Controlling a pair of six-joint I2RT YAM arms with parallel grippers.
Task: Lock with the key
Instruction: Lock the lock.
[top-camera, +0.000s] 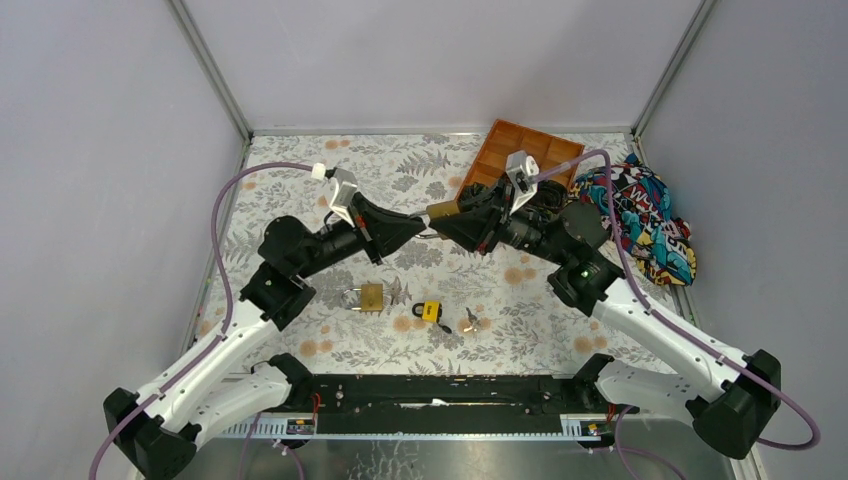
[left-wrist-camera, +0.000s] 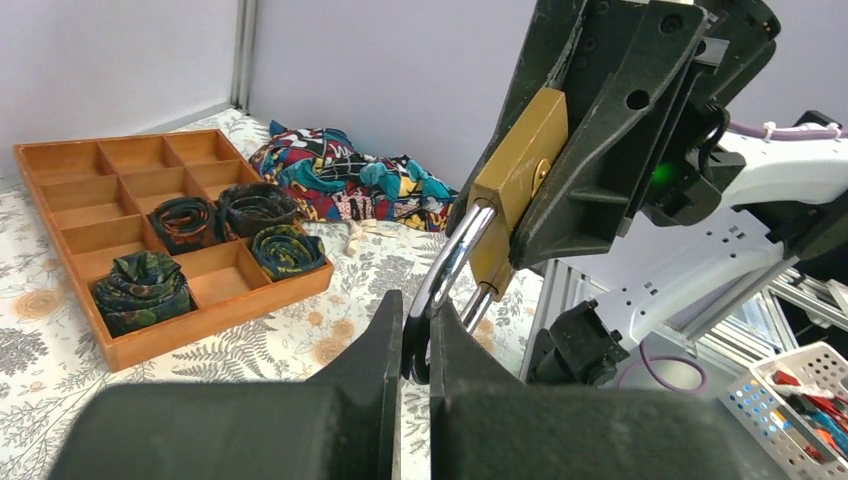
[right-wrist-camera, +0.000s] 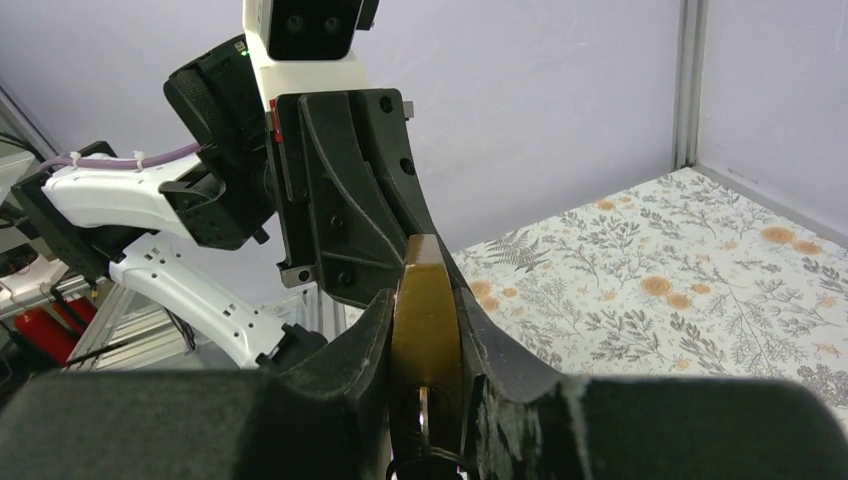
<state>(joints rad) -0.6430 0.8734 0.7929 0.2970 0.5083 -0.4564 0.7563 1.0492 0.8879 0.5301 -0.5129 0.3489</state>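
Note:
A brass padlock (top-camera: 440, 210) is held in the air between both arms above the middle of the table. My right gripper (right-wrist-camera: 425, 297) is shut on its flat brass body (right-wrist-camera: 425, 320). A key (right-wrist-camera: 423, 415) with a ring sits in the keyhole at the bottom of the right wrist view. My left gripper (left-wrist-camera: 415, 335) is shut on the silver shackle (left-wrist-camera: 455, 262), which stands out from the body (left-wrist-camera: 520, 165) at an angle. The two grippers meet tip to tip in the top view.
On the table below lie a second brass padlock (top-camera: 370, 297), a small yellow-and-black padlock (top-camera: 430, 311) and loose keys (top-camera: 470, 320). A wooden compartment tray (top-camera: 478, 165) with rolled cloths stands at the back right, beside a colourful cloth (top-camera: 645, 215).

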